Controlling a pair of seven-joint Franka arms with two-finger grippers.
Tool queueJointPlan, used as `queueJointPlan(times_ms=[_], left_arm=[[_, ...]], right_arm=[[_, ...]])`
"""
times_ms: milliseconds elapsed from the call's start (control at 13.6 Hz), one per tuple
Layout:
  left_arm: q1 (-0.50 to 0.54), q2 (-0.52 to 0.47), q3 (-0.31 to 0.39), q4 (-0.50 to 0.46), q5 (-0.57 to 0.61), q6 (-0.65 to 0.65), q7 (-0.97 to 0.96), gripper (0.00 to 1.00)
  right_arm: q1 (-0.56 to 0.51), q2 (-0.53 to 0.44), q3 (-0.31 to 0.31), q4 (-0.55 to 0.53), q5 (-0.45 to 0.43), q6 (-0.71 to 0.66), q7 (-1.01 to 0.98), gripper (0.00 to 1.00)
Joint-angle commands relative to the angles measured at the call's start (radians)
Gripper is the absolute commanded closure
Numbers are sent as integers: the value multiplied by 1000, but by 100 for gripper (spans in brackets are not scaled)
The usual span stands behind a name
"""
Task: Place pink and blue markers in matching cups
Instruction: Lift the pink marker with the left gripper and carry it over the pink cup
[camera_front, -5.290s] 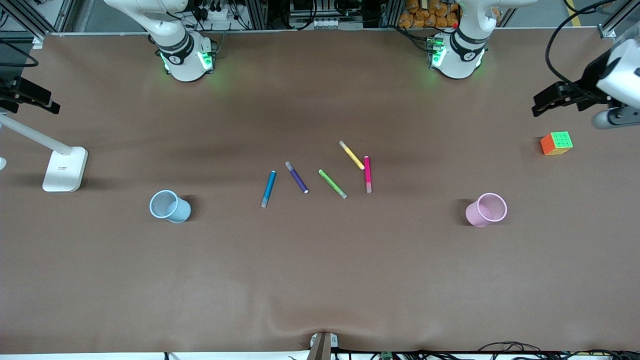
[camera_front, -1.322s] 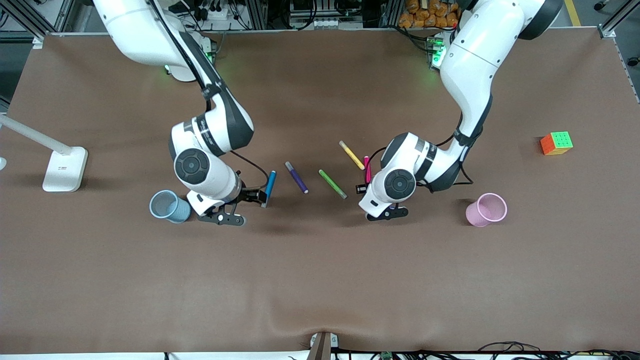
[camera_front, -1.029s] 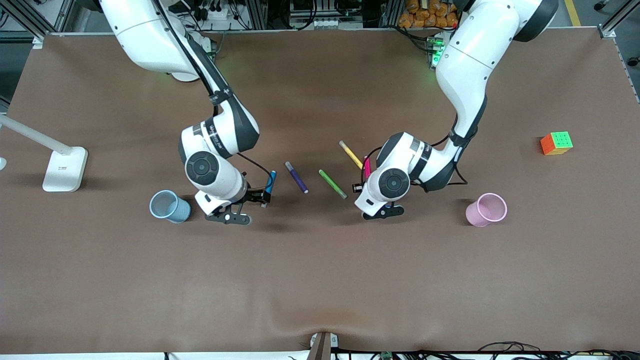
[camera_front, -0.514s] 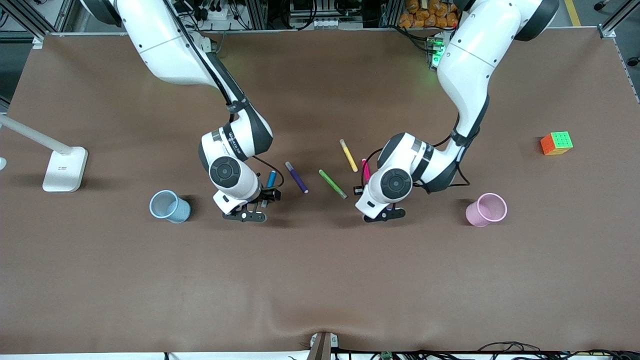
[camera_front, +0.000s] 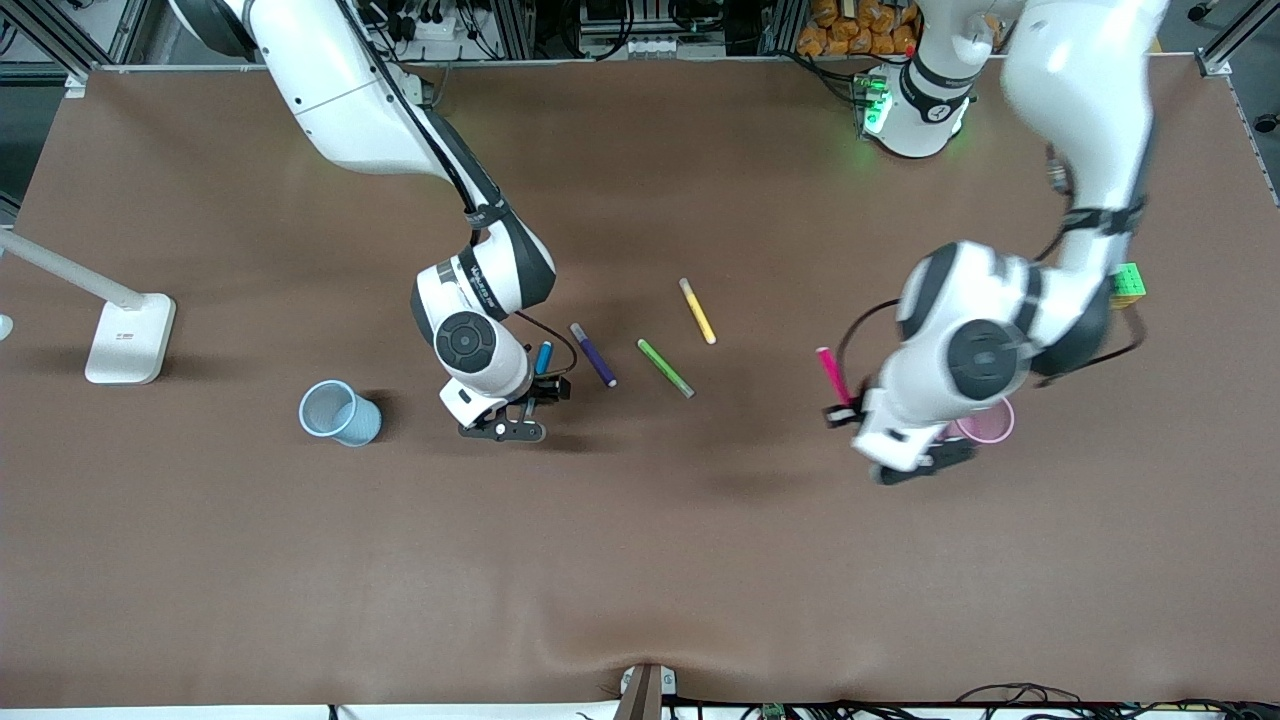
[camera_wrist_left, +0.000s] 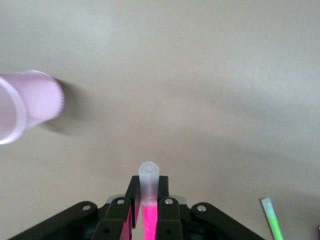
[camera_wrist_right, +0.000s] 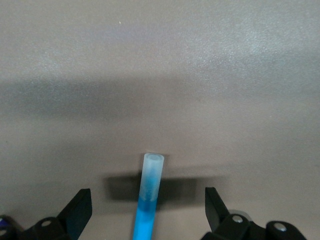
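Observation:
My left gripper (camera_front: 840, 412) is shut on the pink marker (camera_front: 829, 370) and holds it up over the table beside the pale pink cup (camera_front: 990, 424), which the hand partly hides. In the left wrist view the pink marker (camera_wrist_left: 149, 202) stands between the shut fingers of the left gripper (camera_wrist_left: 148, 186), with the pink cup (camera_wrist_left: 25, 105) off to one side. My right gripper (camera_front: 538, 393) is open and down around the blue marker (camera_front: 543, 356), which lies on the table. In the right wrist view the blue marker (camera_wrist_right: 150, 197) lies between the spread fingers (camera_wrist_right: 80, 210). The pale blue cup (camera_front: 340, 412) stands toward the right arm's end.
A dark purple marker (camera_front: 594, 355), a green marker (camera_front: 665, 368) and a yellow marker (camera_front: 697, 311) lie mid-table between the grippers. A coloured cube (camera_front: 1130, 285) sits beside the left arm. A white lamp base (camera_front: 130, 338) stands at the right arm's end.
My left gripper has lifted the pink marker off the table and carried it toward the pink cup. My right gripper has slid over the blue marker. The yellow marker shifted slightly.

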Motion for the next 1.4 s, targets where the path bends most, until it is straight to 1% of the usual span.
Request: queueJointPlan(times_ms=[0, 73, 220, 294, 441, 514, 588, 661, 735, 808, 882, 1029, 1322], left_arm=[[29, -26, -5, 30, 43, -53, -30, 100], [54, -36, -7, 33, 58, -58, -28, 100], [72, -44, -5, 67, 63, -99, -30, 100], [79, -44, -5, 69, 64, -105, -28, 100], [93, -44, -5, 73, 116, -111, -24, 100], [101, -44, -5, 90, 129, -119, -25, 100], [110, -44, -5, 96, 130, -124, -30, 100], [124, -43, -5, 98, 130, -124, -31, 100], [139, -43, -5, 102, 132, -124, -30, 100], [156, -44, -5, 104, 132, -125, -24, 100], [167, -46, -7, 104, 132, -136, -21, 100], [182, -46, -5, 105, 133, -160, -21, 100], [211, -41, 7, 101, 144, -160, 2, 100]], right_arm=[[12, 7, -8, 0, -15, 13, 13, 0], [12, 8, -8, 0, -15, 14, 13, 0], [12, 13, -8, 0, -15, 13, 13, 0], [12, 13, -8, -1, -13, 11, 13, 0], [12, 13, -8, -11, -13, 10, 15, 0], [12, 13, -8, -12, -13, 8, 15, 2], [12, 13, -8, -12, -13, 5, 15, 25], [12, 13, -7, -12, -11, 2, 16, 53], [10, 11, -7, -14, -11, 2, 18, 73], [10, 11, -7, -15, -10, 4, 18, 88], [8, 11, -7, -15, -10, 7, 18, 99], [8, 10, -7, -15, -10, 8, 18, 100], [8, -4, -7, -11, -10, 8, 10, 100]])
